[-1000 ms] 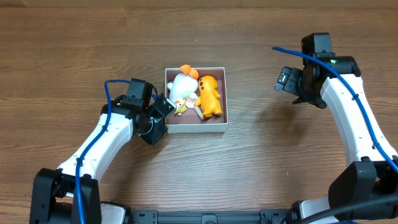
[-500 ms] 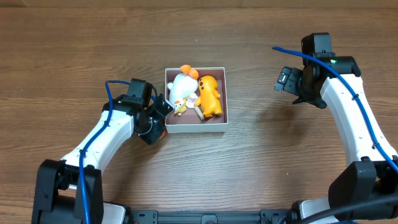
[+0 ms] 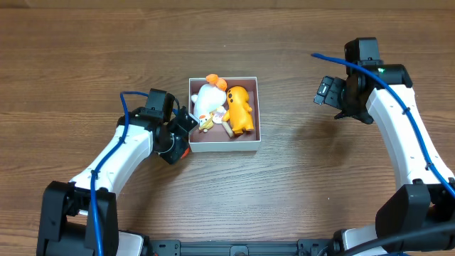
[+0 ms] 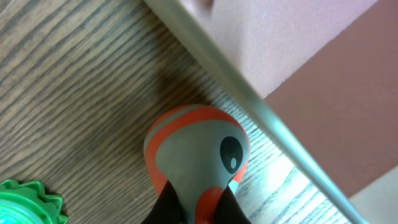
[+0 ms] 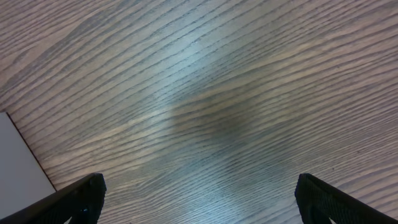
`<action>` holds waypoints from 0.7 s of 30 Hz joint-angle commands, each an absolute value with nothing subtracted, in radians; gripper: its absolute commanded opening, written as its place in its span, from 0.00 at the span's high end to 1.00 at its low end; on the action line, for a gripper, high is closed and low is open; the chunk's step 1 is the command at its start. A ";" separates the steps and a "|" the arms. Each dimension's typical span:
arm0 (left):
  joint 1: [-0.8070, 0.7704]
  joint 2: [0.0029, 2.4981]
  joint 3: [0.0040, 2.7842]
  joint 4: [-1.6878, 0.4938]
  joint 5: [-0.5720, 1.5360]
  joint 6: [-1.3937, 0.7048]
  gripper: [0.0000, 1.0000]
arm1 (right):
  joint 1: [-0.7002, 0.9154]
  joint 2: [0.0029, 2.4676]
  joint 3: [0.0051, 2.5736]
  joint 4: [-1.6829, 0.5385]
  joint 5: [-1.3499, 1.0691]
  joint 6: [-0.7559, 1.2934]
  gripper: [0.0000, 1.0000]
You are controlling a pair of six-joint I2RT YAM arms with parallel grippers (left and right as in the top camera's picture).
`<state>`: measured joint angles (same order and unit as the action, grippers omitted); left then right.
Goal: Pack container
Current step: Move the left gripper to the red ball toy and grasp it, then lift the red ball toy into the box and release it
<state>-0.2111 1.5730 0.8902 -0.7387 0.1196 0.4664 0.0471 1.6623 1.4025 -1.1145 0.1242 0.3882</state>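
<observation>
The container [image 3: 224, 147], a shallow white-walled square box with a pink floor, sits mid-table. Inside lie a white toy [image 3: 207, 99] with orange tufts and an orange toy [image 3: 240, 110]. My left gripper [image 3: 180, 140] is at the box's left front corner, outside the wall. In the left wrist view it [image 4: 199, 210] is shut on a grey-and-red toy [image 4: 196, 152] over the wood, beside the box wall [image 4: 249, 99]. My right gripper [image 3: 327, 91] hovers open far right of the box, with only bare wood between its fingers [image 5: 74, 196].
A green ridged object [image 4: 28, 202] lies at the bottom left of the left wrist view, close to the held toy. A white corner [image 5: 18, 162] shows at the left edge of the right wrist view. Wood surface spreads all round the box.
My left gripper's jaws have closed onto the grey-and-red toy beside the box. The right arm has not moved.
</observation>
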 commanded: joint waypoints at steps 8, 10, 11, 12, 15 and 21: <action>-0.215 1.517 1.170 -0.949 -0.010 0.357 0.96 | 0.044 1.664 1.420 -1.109 0.138 0.386 0.00; -0.216 1.496 1.236 -0.985 -0.009 0.323 0.96 | 0.044 1.664 1.420 -1.109 0.138 0.386 0.00; -0.217 1.489 1.263 -0.998 -0.003 0.306 0.96 | 0.044 1.664 1.420 -1.109 0.138 0.386 0.00; -0.220 1.482 1.288 -1.011 0.008 0.288 0.96 | 0.044 1.664 1.420 -1.109 0.138 0.386 0.00; -0.232 1.465 1.348 -1.029 0.081 0.247 0.96 | 0.044 1.664 1.420 -1.109 0.138 0.386 0.00; -0.280 1.461 1.378 -0.975 0.181 0.069 0.96 | 0.044 1.664 1.420 -1.109 0.138 0.386 0.00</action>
<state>-0.2466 1.4685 1.3594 -1.0046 0.0952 0.2245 0.0471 1.6623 1.4025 -1.1149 0.1238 0.3882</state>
